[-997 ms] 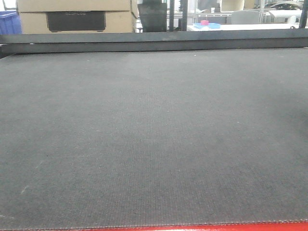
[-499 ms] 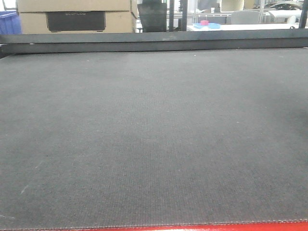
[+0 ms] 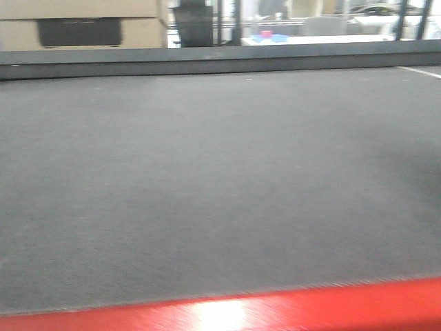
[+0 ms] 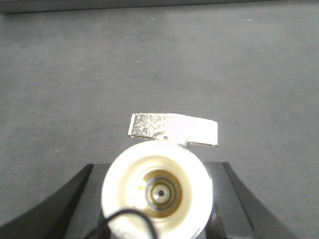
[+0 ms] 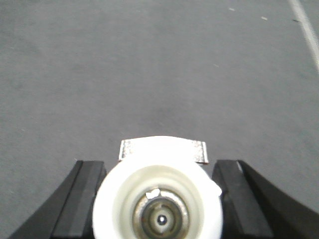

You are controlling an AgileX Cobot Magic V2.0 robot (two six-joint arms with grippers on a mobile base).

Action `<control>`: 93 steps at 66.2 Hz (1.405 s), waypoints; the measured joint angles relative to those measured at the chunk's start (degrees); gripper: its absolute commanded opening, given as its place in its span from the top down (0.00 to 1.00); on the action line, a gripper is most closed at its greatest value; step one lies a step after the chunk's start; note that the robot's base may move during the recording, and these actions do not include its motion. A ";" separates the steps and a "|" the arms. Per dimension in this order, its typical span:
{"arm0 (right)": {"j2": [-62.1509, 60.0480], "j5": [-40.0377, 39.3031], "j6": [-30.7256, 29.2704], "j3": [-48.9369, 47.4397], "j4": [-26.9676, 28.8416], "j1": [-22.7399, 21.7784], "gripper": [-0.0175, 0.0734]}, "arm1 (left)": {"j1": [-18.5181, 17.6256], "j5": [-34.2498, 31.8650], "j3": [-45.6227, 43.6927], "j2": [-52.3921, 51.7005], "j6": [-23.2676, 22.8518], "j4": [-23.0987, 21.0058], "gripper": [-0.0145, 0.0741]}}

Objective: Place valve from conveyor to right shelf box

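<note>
Valve [image 4: 158, 191] in left gripper [image 4: 157, 200] over conveyor [image 4: 159, 64]

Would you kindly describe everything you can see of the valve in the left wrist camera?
The valve faces the camera end-on, so its round cream-white plastic cap fills most of what shows. Inside the cap sit a dark metallic ring and a small centre. A flat, shiny, speckled silver lever lies across its top, sloping slightly down to the right. The body is hidden behind the cap. Black fingers flank it closely on both sides, above the dark grey conveyor. A thin black strand crosses the cap's lower left.
</note>
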 measured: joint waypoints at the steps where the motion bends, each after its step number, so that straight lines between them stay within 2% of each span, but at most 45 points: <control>1: 0.00 0.00 0.00 0.00 0.00 0.00 0.98 | 0.00 0.00 0.00 0.00 0.00 0.00 0.96; 57: 0.00 0.00 0.00 0.00 -0.22 0.00 0.98 | 0.00 -0.96 0.00 0.00 0.00 0.00 0.96; 93: 0.00 -0.10 0.00 0.00 -0.22 0.00 0.98 | 0.00 -5.05 0.00 0.00 0.00 0.00 0.96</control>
